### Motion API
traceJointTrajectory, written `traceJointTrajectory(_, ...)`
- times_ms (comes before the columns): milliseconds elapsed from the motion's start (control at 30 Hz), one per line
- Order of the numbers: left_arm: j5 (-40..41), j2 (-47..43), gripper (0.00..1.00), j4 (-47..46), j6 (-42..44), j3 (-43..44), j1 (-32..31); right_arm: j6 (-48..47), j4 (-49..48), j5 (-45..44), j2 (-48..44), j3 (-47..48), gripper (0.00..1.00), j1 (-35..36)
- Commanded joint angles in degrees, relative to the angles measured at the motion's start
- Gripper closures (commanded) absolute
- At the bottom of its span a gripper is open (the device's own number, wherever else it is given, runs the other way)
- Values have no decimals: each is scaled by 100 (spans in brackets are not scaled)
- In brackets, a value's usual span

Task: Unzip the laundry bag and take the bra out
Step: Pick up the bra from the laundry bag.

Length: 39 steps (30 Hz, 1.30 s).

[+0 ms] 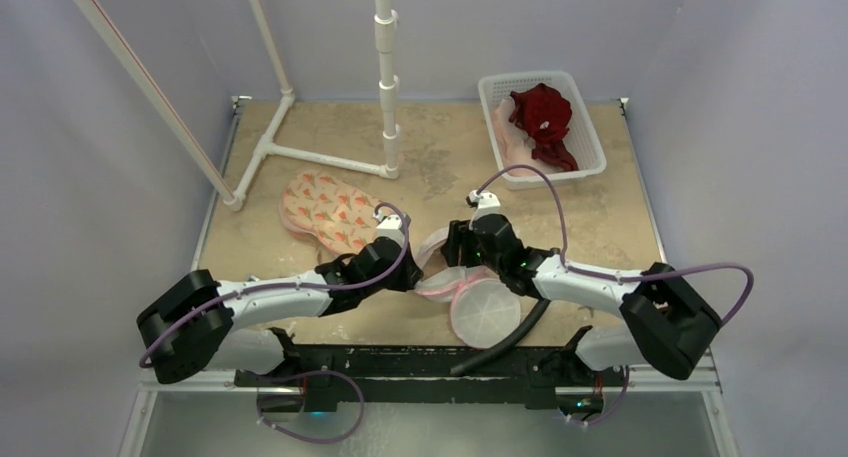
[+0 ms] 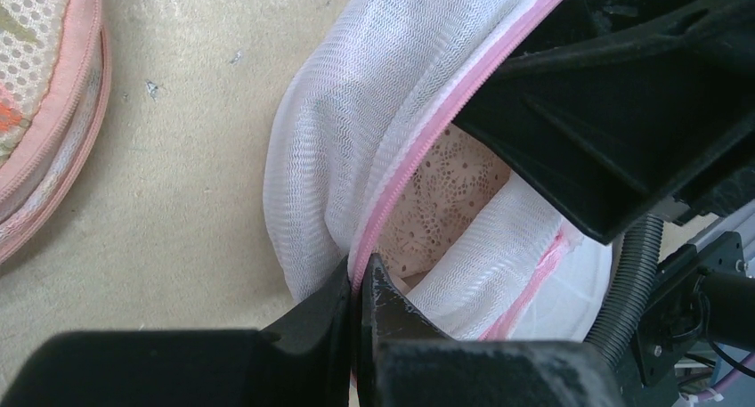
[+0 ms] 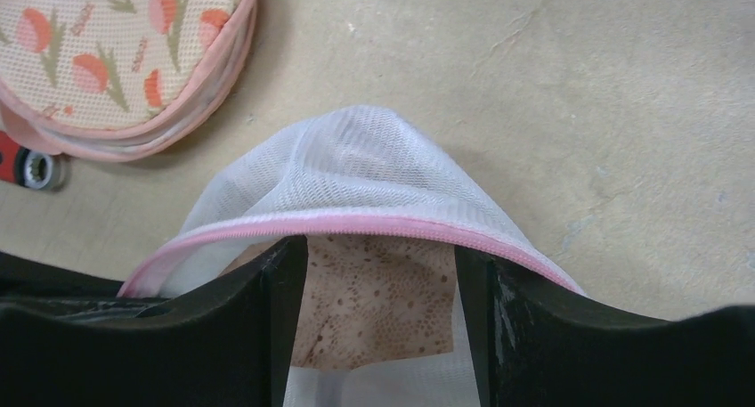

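The white mesh laundry bag [image 1: 470, 302] with a pink zipper lies at the table's near middle, unzipped and gaping. My left gripper [image 2: 360, 273] is shut on the bag's pink zipper edge [image 2: 418, 149] and holds that side up. My right gripper [image 3: 381, 273] is open, its fingers reaching inside the bag's opening on either side of the beige lace bra [image 3: 378, 296]. The bra [image 2: 445, 198] also shows through the opening in the left wrist view. The bag's mesh flap [image 3: 356, 166] arches over the right fingers.
A second pink-rimmed bag with a tulip print [image 1: 325, 212] lies left of the grippers. A white basket [image 1: 590, 137] with red and pink garments stands at the back right. A white pipe frame [image 1: 385, 87] stands at the back.
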<state>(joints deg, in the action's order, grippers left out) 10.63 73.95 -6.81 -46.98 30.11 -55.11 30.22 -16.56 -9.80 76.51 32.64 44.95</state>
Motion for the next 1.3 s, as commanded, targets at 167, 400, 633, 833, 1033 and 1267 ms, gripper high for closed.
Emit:
traceJointTrajectory(167,-18,-8,100,-215,-35,112,33,-173,-664,-282,294,-26,32,-94)
traceJointTrajectory(400,-34,50,100,-286,-35,27,30,-258,-997,58,384,-149,28,-127)
traceJointTrajectory(633,-68,115,100,-339,-41,-45,36,-330,-1622,855,466,-377,37,-127)
traceJointTrajectory(833,-45,-13,100,-313,-60,-133,30,-311,-1722,971,389,-414,50,-144)
traceJointTrajectory(1033,-34,-59,100,-284,-57,-149,33,-308,-1651,971,469,-384,69,-143)
traceJointTrajectory(1267,-26,-74,100,-288,-66,-159,34,-368,-1431,1100,724,-218,57,-144)
